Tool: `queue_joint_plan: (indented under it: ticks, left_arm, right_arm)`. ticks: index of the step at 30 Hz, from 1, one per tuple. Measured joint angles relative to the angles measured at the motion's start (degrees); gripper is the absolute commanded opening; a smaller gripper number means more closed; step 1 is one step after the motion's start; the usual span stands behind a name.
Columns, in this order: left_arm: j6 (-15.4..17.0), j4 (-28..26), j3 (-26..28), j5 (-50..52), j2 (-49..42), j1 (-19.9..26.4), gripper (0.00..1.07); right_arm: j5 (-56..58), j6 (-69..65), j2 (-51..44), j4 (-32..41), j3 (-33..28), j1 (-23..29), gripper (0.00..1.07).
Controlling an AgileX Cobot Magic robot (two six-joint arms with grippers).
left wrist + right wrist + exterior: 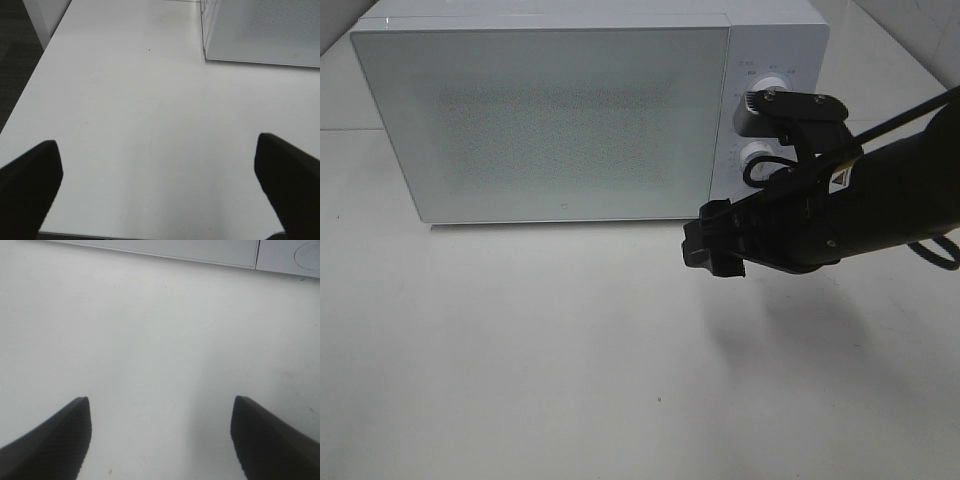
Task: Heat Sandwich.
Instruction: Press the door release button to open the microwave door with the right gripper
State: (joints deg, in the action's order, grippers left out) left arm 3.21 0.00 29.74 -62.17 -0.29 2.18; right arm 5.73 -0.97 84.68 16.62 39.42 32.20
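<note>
Microwave (550, 120) boxy glossy white, speckled door, knob labels too tiny to read, left gripper (157, 141) and right gripper (161, 400) both gaping wide, empty

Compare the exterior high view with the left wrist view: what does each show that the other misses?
Only exterior high: the control panel with its knobs, and the right gripper in front of it. Only left wrist: the left gripper, jaws wide, and dark floor beyond the table. Both: the white table and the microwave, though the wrist catches only a corner. Neither shows the sandwich.
</note>
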Motion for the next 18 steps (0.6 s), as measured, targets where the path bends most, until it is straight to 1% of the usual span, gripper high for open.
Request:
queue_joint_plan:
  ticks: [1, 2, 3, 4, 7, 8, 11, 14, 15, 18]
  left_arm:
    - [0.00, 0.00, 0.00, 0.00, 0.00, 0.00, 1.00]
    - [0.00, 0.00, 0.00, 0.00, 0.00, 0.00, 1.00]
    - [0.00, 0.00, 0.00, 0.00, 0.00, 0.00, 1.00]
    - [0.00, 0.00, 0.00, 0.00, 0.00, 0.00, 1.00]
    - [0.00, 0.00, 0.00, 0.00, 0.00, 0.00, 1.00]
    - [0.00, 0.00, 0.00, 0.00, 0.00, 0.00, 1.00]
    - [0.00, 0.00, 0.00, 0.00, 0.00, 0.00, 1.00]
    - [0.00, 0.00, 0.00, 0.00, 0.00, 0.00, 1.00]
    - [0.00, 0.00, 0.00, 0.00, 0.00, 0.00, 1.00]
    - [0.00, 0.00, 0.00, 0.00, 0.00, 0.00, 1.00]
  right_arm:
    - [1.38, -1.03, -0.74, -1.83, 0.23, 0.00, 0.76]
    - [3.38, -3.44, -2.41, -5.61, 0.46, 0.00, 0.76]
    - [3.38, -3.44, -2.41, -5.61, 0.46, 0.00, 0.76]
    - [4.13, -4.53, -3.38, -7.22, 0.46, 0.00, 0.76]
    - [7.68, -10.83, -7.22, -15.41, 0.46, 0.00, 0.76]
    - [7.68, -10.83, -7.22, -15.41, 0.46, 0.00, 0.76]
    - [12.49, -15.87, -10.77, -22.40, 0.46, 0.00, 0.76]
    - [15.01, -16.96, -12.78, -24.47, 0.46, 0.00, 0.76]
    - [17.99, -17.25, -14.78, -25.67, 0.46, 0.00, 0.76]
    - [20.97, -17.25, -16.67, -26.13, 0.46, 0.00, 0.76]
